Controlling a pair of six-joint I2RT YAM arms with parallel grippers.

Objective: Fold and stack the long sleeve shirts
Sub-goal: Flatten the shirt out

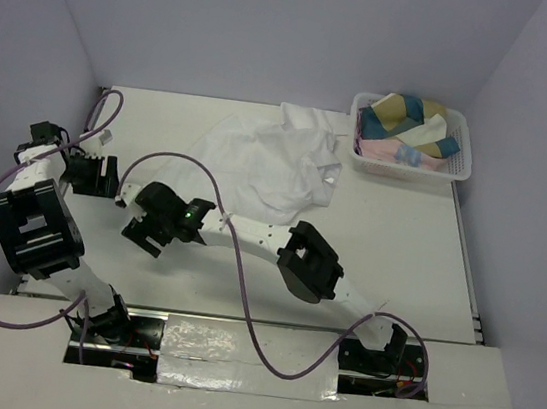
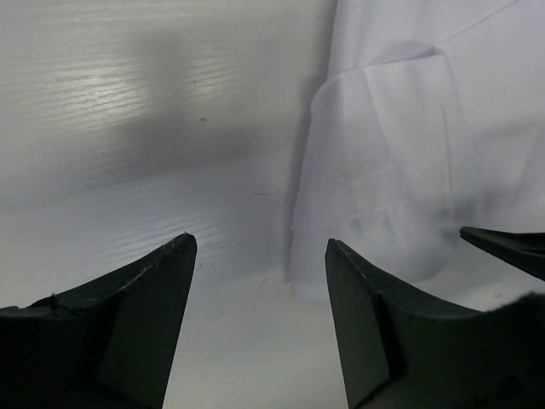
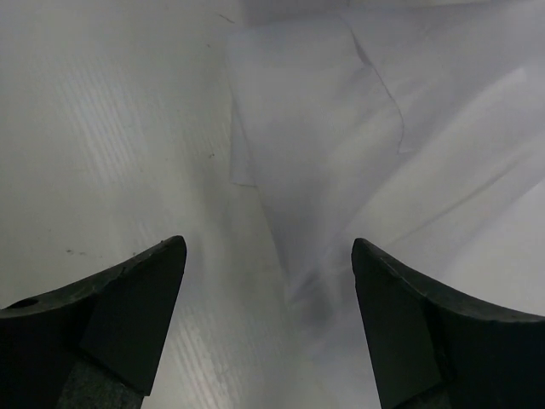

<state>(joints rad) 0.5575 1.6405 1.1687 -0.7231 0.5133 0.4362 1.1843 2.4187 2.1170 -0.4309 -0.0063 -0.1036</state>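
Note:
A white long sleeve shirt (image 1: 269,164) lies crumpled and spread on the table's far middle. My left gripper (image 1: 108,175) is open and empty, low over the bare table left of the shirt. In the left wrist view the shirt's edge (image 2: 400,162) lies just ahead of the open gripper (image 2: 260,243), to the right. My right gripper (image 1: 151,217) is open and empty near the shirt's near-left edge. In the right wrist view a flat part of the shirt (image 3: 341,145) lies ahead of and between the open fingers of the gripper (image 3: 268,243).
A white lattice basket (image 1: 457,168) holding coloured cloths stands at the back right corner. Purple cables (image 1: 243,281) loop over the near table. The right arm's elbow (image 1: 308,262) stretches across the middle. Walls close in the table on three sides.

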